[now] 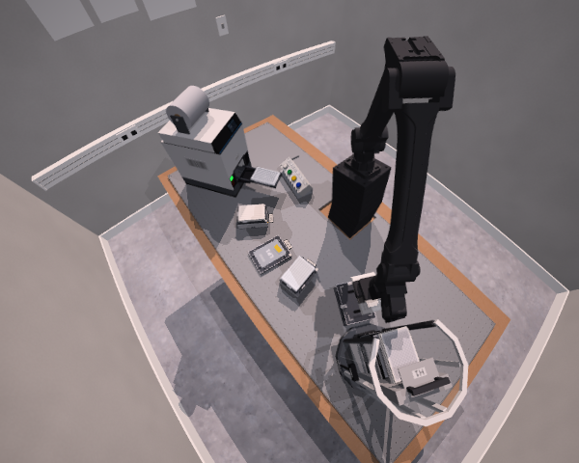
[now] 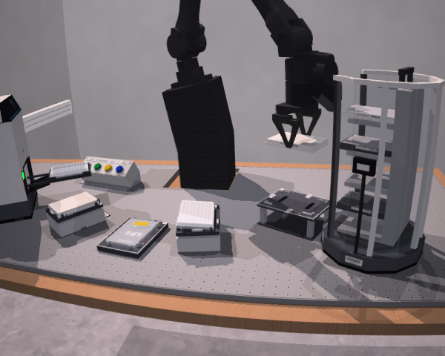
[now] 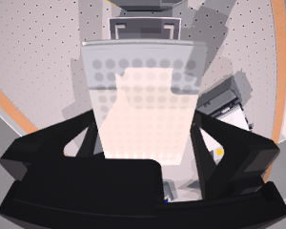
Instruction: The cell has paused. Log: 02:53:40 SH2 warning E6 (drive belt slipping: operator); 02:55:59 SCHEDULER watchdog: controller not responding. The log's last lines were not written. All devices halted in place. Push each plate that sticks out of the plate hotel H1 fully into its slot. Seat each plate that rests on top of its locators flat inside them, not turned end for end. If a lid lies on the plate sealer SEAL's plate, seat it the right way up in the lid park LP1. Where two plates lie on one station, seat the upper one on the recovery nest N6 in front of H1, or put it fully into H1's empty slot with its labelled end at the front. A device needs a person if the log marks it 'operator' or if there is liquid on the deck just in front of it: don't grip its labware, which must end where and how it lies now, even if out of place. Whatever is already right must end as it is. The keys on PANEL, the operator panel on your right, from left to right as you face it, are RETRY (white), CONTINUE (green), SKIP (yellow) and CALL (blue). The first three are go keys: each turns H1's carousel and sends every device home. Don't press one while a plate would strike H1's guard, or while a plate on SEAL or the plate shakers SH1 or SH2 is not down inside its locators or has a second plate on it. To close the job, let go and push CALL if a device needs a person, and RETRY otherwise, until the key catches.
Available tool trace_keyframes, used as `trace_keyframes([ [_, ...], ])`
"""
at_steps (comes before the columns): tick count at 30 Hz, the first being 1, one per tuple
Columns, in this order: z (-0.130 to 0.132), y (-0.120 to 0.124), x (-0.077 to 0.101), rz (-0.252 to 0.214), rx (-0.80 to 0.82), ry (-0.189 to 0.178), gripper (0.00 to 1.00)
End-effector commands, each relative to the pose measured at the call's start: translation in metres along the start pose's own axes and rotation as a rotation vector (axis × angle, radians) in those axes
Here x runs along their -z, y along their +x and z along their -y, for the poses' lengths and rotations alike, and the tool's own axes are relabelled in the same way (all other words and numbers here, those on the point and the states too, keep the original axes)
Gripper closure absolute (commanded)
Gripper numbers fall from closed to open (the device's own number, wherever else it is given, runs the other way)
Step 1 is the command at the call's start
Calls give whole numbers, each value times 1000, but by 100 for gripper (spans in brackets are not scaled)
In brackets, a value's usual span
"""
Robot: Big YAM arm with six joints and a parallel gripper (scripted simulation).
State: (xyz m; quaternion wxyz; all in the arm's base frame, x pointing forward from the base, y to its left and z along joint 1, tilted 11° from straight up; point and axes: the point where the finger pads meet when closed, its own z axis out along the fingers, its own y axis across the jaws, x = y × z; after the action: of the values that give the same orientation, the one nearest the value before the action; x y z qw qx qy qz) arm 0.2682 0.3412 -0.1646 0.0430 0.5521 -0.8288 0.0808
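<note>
The jaws are pinching a plate (image 2: 296, 141) across its sides and holding it flat, high above the bench (image 2: 253, 268). They belong to the gripper (image 2: 296, 132) on the black arm (image 1: 404, 199). In the wrist view the plate (image 3: 143, 105) is clear with rows of round wells and sticks out in front of the jaws. Straight below it sits the dark recovery nest (image 2: 294, 205), with nothing on it. Just beside the plate, on the right in the side view, stands the plate hotel (image 2: 400, 153), a tall round tower with shelves. Farther off sit two shakers (image 2: 198, 225) (image 2: 75, 213) with plates on them, the lid park (image 2: 133, 234), the button panel (image 2: 113, 172) and the big sealer (image 2: 2, 153).
</note>
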Motion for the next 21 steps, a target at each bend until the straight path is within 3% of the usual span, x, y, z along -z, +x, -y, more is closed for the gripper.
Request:
trace_keyframes([
  [1,6,-1,-8,2,-5,2,16],
  [21,6,-2,-25,5,-4,3,16],
])
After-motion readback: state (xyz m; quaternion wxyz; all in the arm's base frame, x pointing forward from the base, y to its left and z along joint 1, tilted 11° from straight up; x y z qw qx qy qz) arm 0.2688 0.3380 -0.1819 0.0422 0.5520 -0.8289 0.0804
